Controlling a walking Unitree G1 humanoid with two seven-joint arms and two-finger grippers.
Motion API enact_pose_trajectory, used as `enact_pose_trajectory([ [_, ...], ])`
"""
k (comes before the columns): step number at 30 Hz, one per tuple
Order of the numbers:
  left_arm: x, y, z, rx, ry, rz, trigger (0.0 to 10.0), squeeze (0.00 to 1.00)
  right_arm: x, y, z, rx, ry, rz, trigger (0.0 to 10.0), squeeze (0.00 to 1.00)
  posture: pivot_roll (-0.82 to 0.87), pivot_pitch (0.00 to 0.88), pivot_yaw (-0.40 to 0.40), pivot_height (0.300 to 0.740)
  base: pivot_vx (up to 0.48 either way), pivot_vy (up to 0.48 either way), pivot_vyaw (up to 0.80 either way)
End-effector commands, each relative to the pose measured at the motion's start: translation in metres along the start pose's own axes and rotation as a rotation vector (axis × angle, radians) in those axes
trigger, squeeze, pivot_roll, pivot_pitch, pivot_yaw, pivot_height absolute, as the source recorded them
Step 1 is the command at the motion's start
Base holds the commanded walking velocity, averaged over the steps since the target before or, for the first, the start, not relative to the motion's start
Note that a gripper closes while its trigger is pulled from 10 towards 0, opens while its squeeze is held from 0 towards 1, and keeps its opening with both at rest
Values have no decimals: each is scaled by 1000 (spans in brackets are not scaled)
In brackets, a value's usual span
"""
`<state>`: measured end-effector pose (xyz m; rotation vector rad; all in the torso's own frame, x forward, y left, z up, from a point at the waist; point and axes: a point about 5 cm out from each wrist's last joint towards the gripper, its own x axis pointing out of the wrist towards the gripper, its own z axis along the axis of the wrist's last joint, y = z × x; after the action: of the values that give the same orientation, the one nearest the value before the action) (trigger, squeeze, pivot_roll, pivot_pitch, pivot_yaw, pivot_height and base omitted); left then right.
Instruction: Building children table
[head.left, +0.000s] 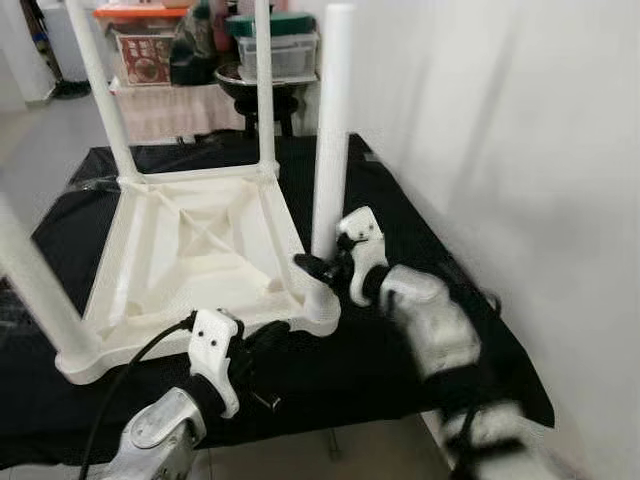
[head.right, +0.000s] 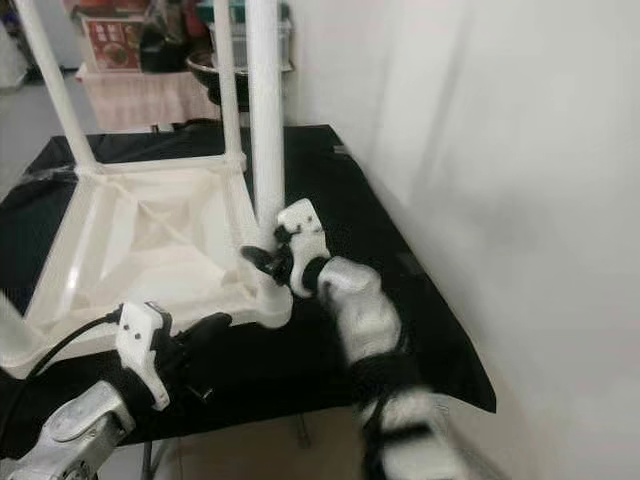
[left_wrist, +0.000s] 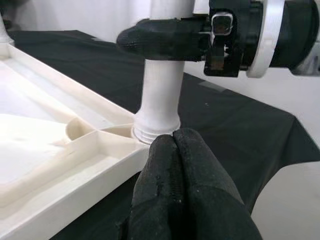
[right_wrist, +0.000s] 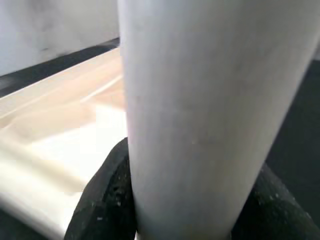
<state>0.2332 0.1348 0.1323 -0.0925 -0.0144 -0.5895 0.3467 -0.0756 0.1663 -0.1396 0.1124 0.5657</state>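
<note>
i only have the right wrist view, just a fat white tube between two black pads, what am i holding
Observer: The right gripper is clamped on a table leg, low down near its socket.
Operator: is it standing straight
Observer: About upright, at the near right corner of the upturned tabletop.
Operator: where's the left gripper
Observer: The left gripper, fingers shut, points at that leg's base beside the corner.
Operator: other legs in
Observer: Three more stand at the other corners.

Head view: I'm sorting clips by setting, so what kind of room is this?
Probably a home storage or utility corner: a black-covered table against a plain white wall, with stacked bins and boxes behind.
</note>
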Motion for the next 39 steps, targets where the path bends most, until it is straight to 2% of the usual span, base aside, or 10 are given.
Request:
enact_pose_trajectory([
  [1, -1, 3, -1, -2, 18, -9, 10000, 0, -6, 4, -31, -80, 168, -131, 0, 0, 3, 0, -16, 740, 0, 0, 0],
  [10, 1, 2, -3, -7, 23, -17, 10000, 0, 9, 6, -30, 17, 173, -109, 0, 0, 10, 0, -30, 740, 0, 0, 0],
  [11, 0, 2, -3, -7, 19, -7, 10000, 0, 11, 10, -27, 34, 156, -72, 10000, 0, 18, 0, -34, 740, 0, 0, 0],
  [12, 0, 1, -3, -5, 17, -1, 10000, 0, 13, 13, -21, 36, 127, -7, 10000, 1000, 19, 0, -35, 740, 0, 0, 0],
  [22, 1, 0, -3, -9, 18, -9, 10000, 0, 9, 10, 8, -42, -10, 422, 10000, 1000, 23, 0, -38, 740, 0, 0, 0],
  [23, 1, 0, -3, -9, 18, -10, 10000, 0, 5, 3, 11, -89, -6, 515, 10000, 0, 23, 0, -38, 740, 0, 0, 0],
  [33, -1, -3, -3, 0, 22, -13, 10000, 0, 1, -26, 18, -134, 70, 772, 10000, 0, 61, 0, -54, 740, 0, 0, 0],
  [34, -1, -3, -3, 0, 23, -15, 10000, 0, 1, -27, 18, -131, 79, 778, 4314, 0, 63, 0, -54, 740, 0, 0, 0],
  [36, -2, -3, -3, 1, 24, -16, 10000, 0, 1, -28, 16, -119, 84, 781, 0, 0, 63, 0, -52, 740, 0, 0, 0],
  [39, -2, -4, -3, 5, 27, -16, 10000, 0, 0, -31, 8, -102, 101, 787, 0, 0, 63, 0, -50, 740, 0, 0, 0],
])
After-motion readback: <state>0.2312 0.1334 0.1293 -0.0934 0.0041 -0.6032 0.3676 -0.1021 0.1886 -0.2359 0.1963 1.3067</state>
